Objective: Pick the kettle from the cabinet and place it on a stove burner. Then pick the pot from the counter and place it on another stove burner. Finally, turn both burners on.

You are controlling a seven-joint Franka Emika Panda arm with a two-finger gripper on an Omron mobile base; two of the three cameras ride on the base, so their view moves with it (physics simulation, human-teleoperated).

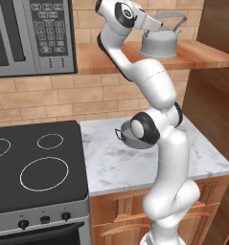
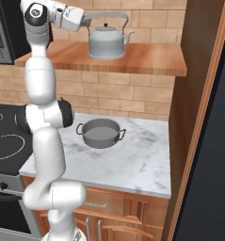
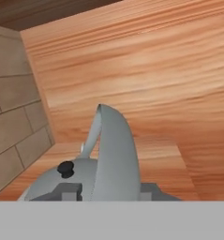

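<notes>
The silver-grey kettle (image 1: 158,44) (image 2: 106,43) stands on the brown cabinet shelf (image 1: 202,55) (image 2: 151,59), spout pointing right in the right base view. My gripper (image 1: 155,24) (image 2: 88,20) (image 3: 108,191) reaches in from the left at the kettle's arched handle (image 3: 114,150), which runs up between the two fingertips; the jaws are still open around it. The kettle's domed lid and black knob (image 3: 65,168) lie just below the hand. The low grey pot (image 1: 126,130) (image 2: 100,132) sits on the white marble counter (image 1: 116,162) (image 2: 142,160), partly hidden by my arm's elbow in the left base view.
The black cooktop (image 1: 39,162) (image 2: 3,136) with ringed burners lies left of the counter, its knobs (image 1: 23,224) along the front. A microwave (image 1: 29,33) hangs above it. A tall wood side panel (image 2: 198,94) closes the shelf and counter on the right.
</notes>
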